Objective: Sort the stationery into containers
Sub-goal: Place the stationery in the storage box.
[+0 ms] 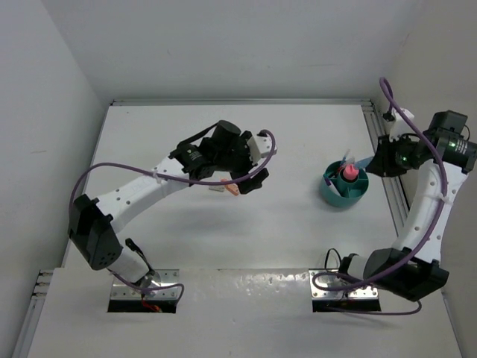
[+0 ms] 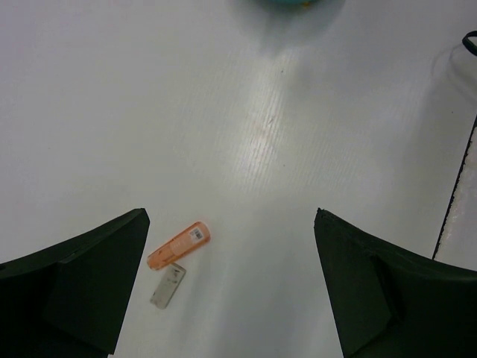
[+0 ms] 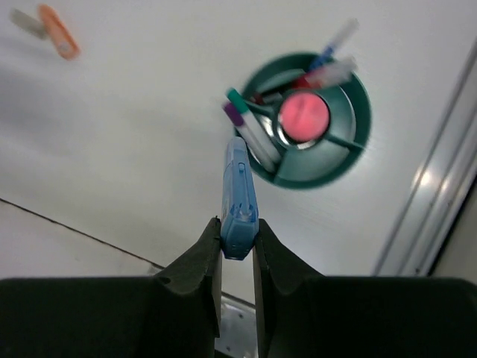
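Above the white table (image 1: 298, 149), the right gripper (image 3: 237, 242) clamps 1 blue stick (image 3: 238, 194) near the cup (image 3: 328, 171), so early release could miss; the left gripper (image 2: 229, 216) gapes beside the orange stick (image 2: 179, 246).

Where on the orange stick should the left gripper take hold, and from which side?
Probably across its middle, from above: the orange stick lies flat on the table, so only its narrow width offers a pinch. Turn the open left gripper crosswise to it, keeping clear of the beige eraser beside one end.
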Motion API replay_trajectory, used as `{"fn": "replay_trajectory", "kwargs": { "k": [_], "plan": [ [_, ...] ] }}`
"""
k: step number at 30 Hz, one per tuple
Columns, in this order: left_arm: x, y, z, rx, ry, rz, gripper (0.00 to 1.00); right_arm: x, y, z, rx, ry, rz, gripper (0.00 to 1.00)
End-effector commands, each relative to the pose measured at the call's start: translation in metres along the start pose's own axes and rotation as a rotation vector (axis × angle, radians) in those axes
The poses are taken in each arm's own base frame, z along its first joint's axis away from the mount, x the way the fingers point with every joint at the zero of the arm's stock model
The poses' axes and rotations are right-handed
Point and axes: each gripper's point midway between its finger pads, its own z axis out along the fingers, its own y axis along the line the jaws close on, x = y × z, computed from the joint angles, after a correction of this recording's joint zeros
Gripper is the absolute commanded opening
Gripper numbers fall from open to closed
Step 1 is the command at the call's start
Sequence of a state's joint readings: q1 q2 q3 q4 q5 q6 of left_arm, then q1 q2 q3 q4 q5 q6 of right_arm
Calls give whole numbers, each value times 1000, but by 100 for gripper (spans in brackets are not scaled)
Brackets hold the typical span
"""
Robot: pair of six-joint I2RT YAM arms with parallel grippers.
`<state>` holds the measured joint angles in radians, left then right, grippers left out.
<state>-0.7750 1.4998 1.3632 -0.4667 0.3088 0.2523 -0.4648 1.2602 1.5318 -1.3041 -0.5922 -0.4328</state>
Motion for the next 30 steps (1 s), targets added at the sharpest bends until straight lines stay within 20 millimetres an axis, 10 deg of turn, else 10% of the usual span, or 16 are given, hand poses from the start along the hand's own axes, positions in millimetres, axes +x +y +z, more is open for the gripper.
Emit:
{"fn": "replay_trajectory", "kwargs": {
  "k": [1, 15, 30],
  "plan": [
    [-8, 20, -6, -39, 3, -53, 100, 74, -4, -10, -24, 292, 27, 0],
    [27, 60, 1, -117, 64, -154, 100, 78, -64, 52, 78, 370, 67, 0],
    [52, 91, 0, -197, 97, -202, 100, 89, -79, 92, 137, 369, 91, 1]
  ]
}}
